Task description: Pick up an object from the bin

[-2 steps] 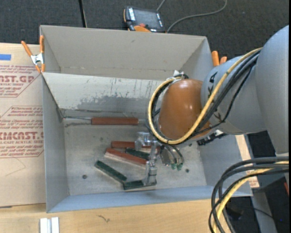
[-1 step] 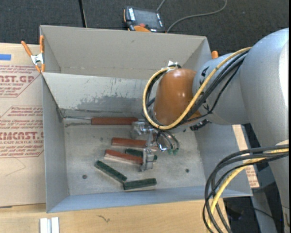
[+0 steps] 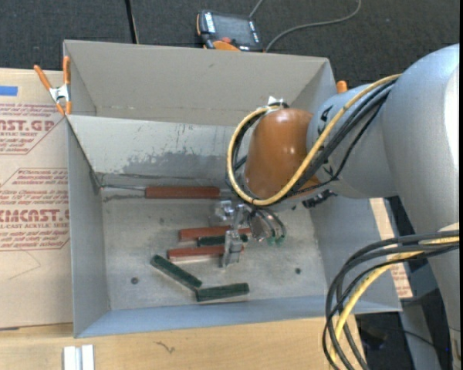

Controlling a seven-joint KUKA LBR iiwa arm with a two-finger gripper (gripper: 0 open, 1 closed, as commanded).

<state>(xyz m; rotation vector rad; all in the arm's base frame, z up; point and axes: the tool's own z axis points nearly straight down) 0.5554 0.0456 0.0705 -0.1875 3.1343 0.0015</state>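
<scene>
The gripper [image 3: 232, 247] stands low in the middle of the bin [image 3: 177, 91], at the right ends of two reddish-brown bars [image 3: 199, 233] that lie side by side with a short dark green piece [image 3: 211, 241] between them. I cannot tell whether its jaws are clenched or released. Two dark green strips [image 3: 176, 271] lie nearer, and a long reddish-brown rod [image 3: 181, 193] lies by the far wall.
</scene>
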